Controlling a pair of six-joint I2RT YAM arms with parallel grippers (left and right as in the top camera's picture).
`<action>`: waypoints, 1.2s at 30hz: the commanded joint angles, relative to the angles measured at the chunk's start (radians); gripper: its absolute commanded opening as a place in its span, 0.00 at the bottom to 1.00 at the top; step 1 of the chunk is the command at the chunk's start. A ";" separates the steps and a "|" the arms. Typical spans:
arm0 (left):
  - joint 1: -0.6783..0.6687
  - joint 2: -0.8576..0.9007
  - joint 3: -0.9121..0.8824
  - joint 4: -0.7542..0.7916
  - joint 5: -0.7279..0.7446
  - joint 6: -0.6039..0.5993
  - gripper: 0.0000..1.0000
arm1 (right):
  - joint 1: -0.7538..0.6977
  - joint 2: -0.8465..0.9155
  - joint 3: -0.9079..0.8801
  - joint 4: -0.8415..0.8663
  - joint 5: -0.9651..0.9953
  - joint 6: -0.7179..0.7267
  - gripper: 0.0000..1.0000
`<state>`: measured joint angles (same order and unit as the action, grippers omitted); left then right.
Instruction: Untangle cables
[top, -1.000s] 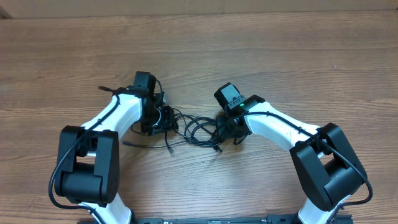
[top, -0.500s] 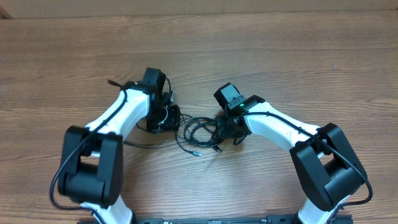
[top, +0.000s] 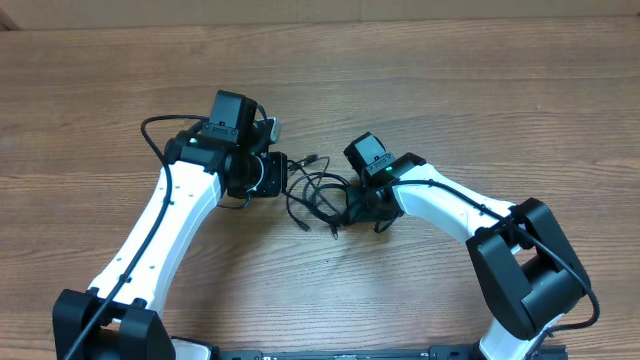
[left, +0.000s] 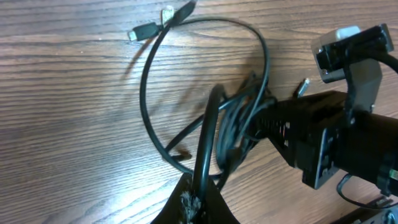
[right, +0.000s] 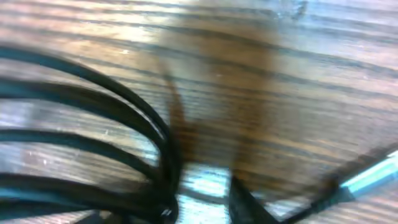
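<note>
The thin black cables (top: 316, 194) lie in a tangled loop on the wooden table between my two arms. My left gripper (top: 283, 180) is at the tangle's left side. In the left wrist view it (left: 198, 202) is shut on one black cable (left: 208, 134) that rises from the jaws. That loop ends in small plug tips (left: 140, 31). My right gripper (top: 356, 212) sits at the tangle's right edge. The blurred right wrist view shows it (right: 205, 208) open, with bare wood between the fingers and several cable strands (right: 93, 102) running past the left finger.
A thicker black cable (top: 150, 135) arcs out from the left arm. The right arm's black wrist block (left: 329, 137) stands close to the right of the tangle in the left wrist view. The wooden table (top: 450, 90) stretches beyond both arms.
My left arm has risen and its gripper has shut on a cable. The loose cable ends at the lower left have been drawn in toward the tangle. The right arm has stayed put.
</note>
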<state>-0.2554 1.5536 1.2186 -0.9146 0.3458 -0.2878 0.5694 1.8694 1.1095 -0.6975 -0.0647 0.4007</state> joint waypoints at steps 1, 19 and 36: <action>0.012 -0.041 0.023 -0.013 -0.034 0.011 0.04 | -0.014 0.057 -0.059 0.005 0.100 -0.013 0.46; 0.012 -0.037 0.023 0.003 0.039 0.012 0.04 | -0.014 0.057 -0.039 0.091 0.108 -0.123 0.89; 0.012 -0.037 0.022 0.018 0.099 0.011 0.04 | -0.014 0.057 0.051 0.083 0.010 -0.236 0.81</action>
<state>-0.2527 1.5463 1.2186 -0.8986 0.3939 -0.2878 0.5579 1.8954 1.1465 -0.6132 -0.0006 0.1867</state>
